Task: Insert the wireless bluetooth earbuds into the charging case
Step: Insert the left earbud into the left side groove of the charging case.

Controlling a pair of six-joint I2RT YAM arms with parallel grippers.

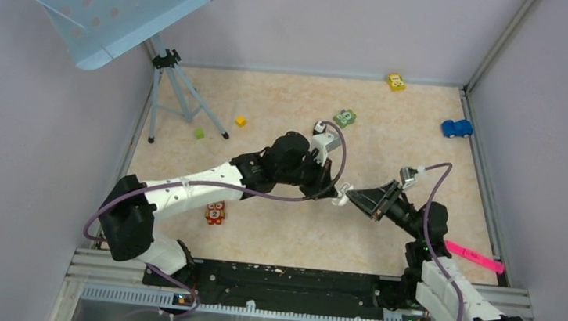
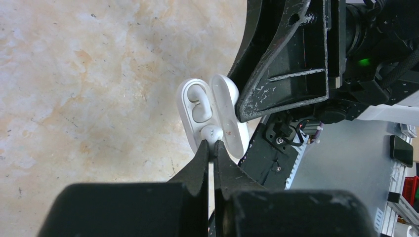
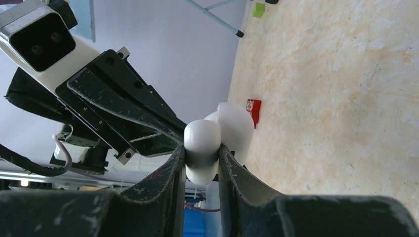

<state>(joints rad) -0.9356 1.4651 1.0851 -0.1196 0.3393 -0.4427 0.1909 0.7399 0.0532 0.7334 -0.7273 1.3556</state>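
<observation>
You are close to the end of one insertion, but the task is not finished. Your right gripper (image 3: 202, 150) has its jaws closed part way on the body of the white charging case (image 2: 190, 111). It holds the case in the air over the table (image 2: 74, 98), in the middle of the work area where the two arms meet. The lid (image 2: 228, 113) of the case is open and folded to the side, so the inside of the case faces your left arm. Your left gripper (image 2: 212, 144) has its jaws pressed fully together, and the tips touch a white earbud (image 2: 211, 132) at the near end of the open case. I cannot tell whether a thin edge of the bud is pinched between the tips or whether they only push against it. I judge that this bud is at the mouth of its well but not fully seated, because it seems to stand a little above the inner surface. The far well (image 2: 197, 96) shows a rounded white shape. It may be a second bud already in place or only the empty moulding, and the view does not decide this. In my judgement, what is left is to press this bud home, draw the left gripper away, and check the other well.
</observation>
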